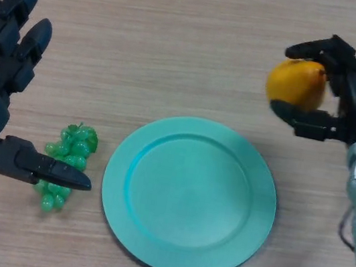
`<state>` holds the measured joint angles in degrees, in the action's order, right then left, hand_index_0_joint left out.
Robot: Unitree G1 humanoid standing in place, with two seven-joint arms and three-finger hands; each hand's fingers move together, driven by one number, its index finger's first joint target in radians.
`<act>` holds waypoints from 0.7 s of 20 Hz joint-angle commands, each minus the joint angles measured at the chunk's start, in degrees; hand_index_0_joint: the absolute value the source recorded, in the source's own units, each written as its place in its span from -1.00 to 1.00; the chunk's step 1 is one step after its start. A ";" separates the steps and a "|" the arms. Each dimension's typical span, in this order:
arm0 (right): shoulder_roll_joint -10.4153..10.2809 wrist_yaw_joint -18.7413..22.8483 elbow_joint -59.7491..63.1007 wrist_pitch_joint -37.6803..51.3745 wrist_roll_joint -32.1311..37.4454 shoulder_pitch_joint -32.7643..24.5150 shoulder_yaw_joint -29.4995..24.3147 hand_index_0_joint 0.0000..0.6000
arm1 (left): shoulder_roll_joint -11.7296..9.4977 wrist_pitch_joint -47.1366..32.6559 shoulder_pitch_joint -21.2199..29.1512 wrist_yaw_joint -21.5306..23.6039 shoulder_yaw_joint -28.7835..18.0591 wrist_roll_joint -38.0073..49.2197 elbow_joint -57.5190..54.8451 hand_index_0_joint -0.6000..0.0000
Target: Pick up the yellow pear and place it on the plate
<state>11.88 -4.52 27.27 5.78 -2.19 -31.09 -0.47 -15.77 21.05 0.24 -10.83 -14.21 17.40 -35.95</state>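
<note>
Head view: the right hand point(346, 99) was curled round the pear point(297, 84), holding it above the table point(179, 39), just beyond the upper right rim of the plate point(188, 196). The left hand point(0, 78) hung at the left, fingers straight, thumb over the grapes point(69, 157).

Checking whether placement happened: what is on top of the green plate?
Nothing lies on the plate. The yellow pear is gripped in the right hand, up and right of it. No part is covered.

Grapes point(69, 160) left of plate point(179, 252)
</note>
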 commanded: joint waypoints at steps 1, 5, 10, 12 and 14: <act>-0.25 -1.17 -8.97 2.46 2.07 1.03 2.92 1.00 | -1.35 -9.09 1.29 0.67 -3.04 2.19 -3.62 1.00; -0.95 -0.95 -17.50 -2.90 3.50 9.44 12.46 1.00 | -1.18 -9.32 0.77 1.03 -2.59 2.22 -3.65 1.00; -0.99 0.98 -13.30 1.20 3.08 11.95 17.59 1.00 | -1.34 -7.28 0.36 0.34 -2.53 1.22 -5.56 1.00; -0.99 0.78 -17.63 -6.60 7.85 13.89 17.68 1.00 | -0.26 -7.68 -0.93 0.05 -2.11 0.78 -6.17 1.00; -0.99 0.03 -20.44 -12.38 9.30 14.30 17.39 1.00 | 0.22 -8.52 -1.72 -0.29 -1.37 -0.32 -6.67 1.00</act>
<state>10.74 -4.99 10.34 -12.11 5.25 -14.48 19.26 -14.13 20.71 -2.79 -10.86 -13.98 16.98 -38.94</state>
